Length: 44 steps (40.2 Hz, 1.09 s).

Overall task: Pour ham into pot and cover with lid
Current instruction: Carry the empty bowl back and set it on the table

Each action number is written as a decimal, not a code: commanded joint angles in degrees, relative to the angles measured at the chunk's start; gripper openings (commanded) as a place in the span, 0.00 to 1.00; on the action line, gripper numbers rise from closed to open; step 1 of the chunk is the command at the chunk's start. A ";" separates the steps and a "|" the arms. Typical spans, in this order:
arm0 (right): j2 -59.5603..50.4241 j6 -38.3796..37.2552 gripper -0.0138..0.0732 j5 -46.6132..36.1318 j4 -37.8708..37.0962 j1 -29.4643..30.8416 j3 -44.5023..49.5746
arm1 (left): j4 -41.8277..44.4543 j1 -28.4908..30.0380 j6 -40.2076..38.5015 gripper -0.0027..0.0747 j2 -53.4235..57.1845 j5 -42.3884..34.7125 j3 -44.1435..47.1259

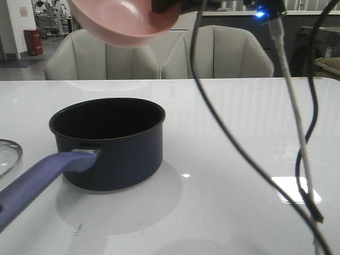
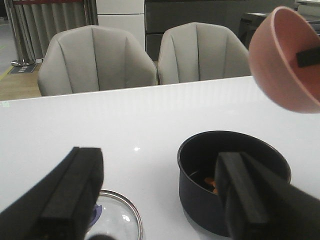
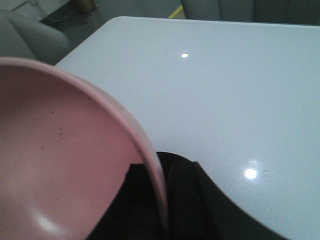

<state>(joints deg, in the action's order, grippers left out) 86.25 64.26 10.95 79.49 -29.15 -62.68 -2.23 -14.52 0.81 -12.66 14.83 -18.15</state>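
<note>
The dark navy pot [image 1: 114,146] stands on the white table, its purple-blue handle [image 1: 37,180] reaching toward the near left. Small orange ham chunks [image 2: 210,182] lie on its black bottom. My right gripper [image 3: 162,200] is shut on the rim of the pink bowl [image 1: 125,18], held tilted high above the pot; the bowl [image 3: 60,165] looks bare inside. The glass lid [image 2: 117,220] with its metal rim lies flat on the table left of the pot [image 2: 235,175], its edge [image 1: 8,154] showing at the frame's left. My left gripper [image 2: 160,200] hangs open above the gap between lid and pot.
Two grey chairs [image 1: 159,53] stand behind the table's far edge. Black and grey cables [image 1: 297,138] hang from the right arm across the right side of the front view. The white table [image 1: 239,117] stretches to the right of the pot.
</note>
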 commanded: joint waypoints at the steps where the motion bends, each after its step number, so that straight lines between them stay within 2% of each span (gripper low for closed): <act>1: -3.83 0.68 0.32 7.98 -4.26 2.49 -1.48 | -0.63 -0.46 -0.16 0.71 -0.42 -4.44 -1.52; 4: -4.18 -1.81 0.32 9.33 -12.42 2.76 -1.19 | -1.26 -0.46 -0.16 0.71 -0.42 -4.44 -1.52; 6: -4.26 -6.49 0.32 9.34 -19.35 2.78 -0.80 | -1.93 -0.46 -0.16 0.71 -0.42 -4.44 -1.52; 14: -4.18 -35.72 0.32 13.87 -49.67 4.55 -0.82 | -2.16 -0.46 -0.16 0.71 -0.42 -4.44 -1.52; 18: -4.18 -46.56 0.32 17.31 -57.87 6.50 -0.89 | -2.16 -0.46 -0.16 0.71 -0.42 -4.44 -1.52; 24: -4.08 -51.28 0.32 24.37 -59.13 13.14 -0.89 | -2.16 -0.46 -0.16 0.71 -0.42 -4.44 -1.52; 29: -3.20 -51.49 0.32 28.13 -57.25 22.36 -0.89 | -2.16 -0.46 -0.16 0.71 -0.42 -4.44 -1.52; 34: -0.93 -51.43 0.32 30.02 -57.19 27.48 -0.89 | -2.16 -0.46 -0.16 0.71 -0.42 -4.44 -1.52; 44: 5.63 -51.37 0.32 28.75 -57.11 29.35 -1.87 | -2.16 -0.46 -0.16 0.71 -0.42 -4.44 -1.52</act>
<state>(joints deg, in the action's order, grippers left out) 92.10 12.70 41.80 21.01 -0.15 -62.23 -3.82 -14.52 0.81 -12.66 14.83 -18.15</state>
